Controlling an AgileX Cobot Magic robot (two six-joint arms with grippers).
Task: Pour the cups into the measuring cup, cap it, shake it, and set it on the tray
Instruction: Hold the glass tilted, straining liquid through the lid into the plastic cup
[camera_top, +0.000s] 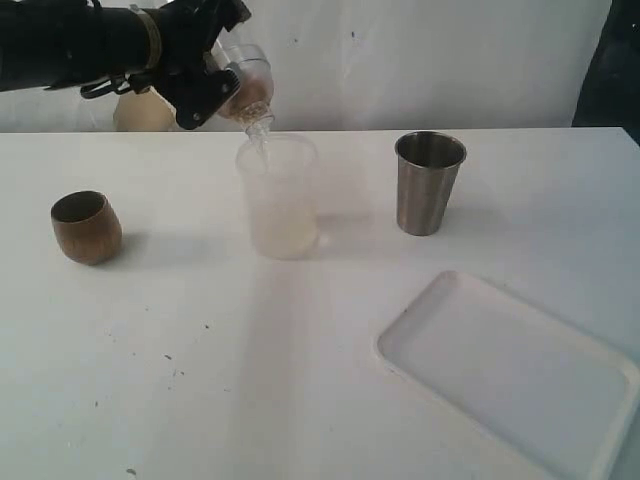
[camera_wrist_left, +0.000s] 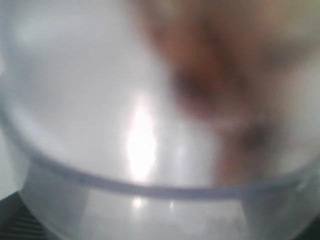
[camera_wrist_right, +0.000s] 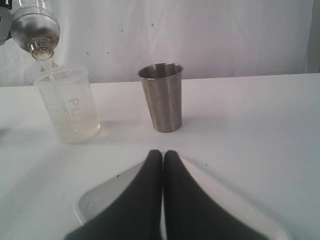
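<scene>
My left gripper (camera_top: 222, 88) is shut on a clear narrow-necked bottle (camera_top: 250, 85), tipped mouth-down over the measuring cup (camera_top: 280, 200). A thin stream runs from the bottle (camera_wrist_right: 35, 27) into the measuring cup (camera_wrist_right: 70, 107), which holds pale liquid and has print on its side. The left wrist view shows only the blurred bottle wall (camera_wrist_left: 150, 125). The wooden cup (camera_top: 87, 227) stands at the left and the steel tumbler (camera_top: 430, 185) right of the measuring cup. My right gripper (camera_wrist_right: 163, 155) is shut and empty, short of the tray, facing the steel tumbler (camera_wrist_right: 162, 97).
The white tray (camera_top: 510, 370) lies at the front right of the white table. A pale beige thing (camera_top: 140, 112) shows behind the left arm at the back edge. A dark shape (camera_top: 608, 60) stands at the far right against the white backdrop.
</scene>
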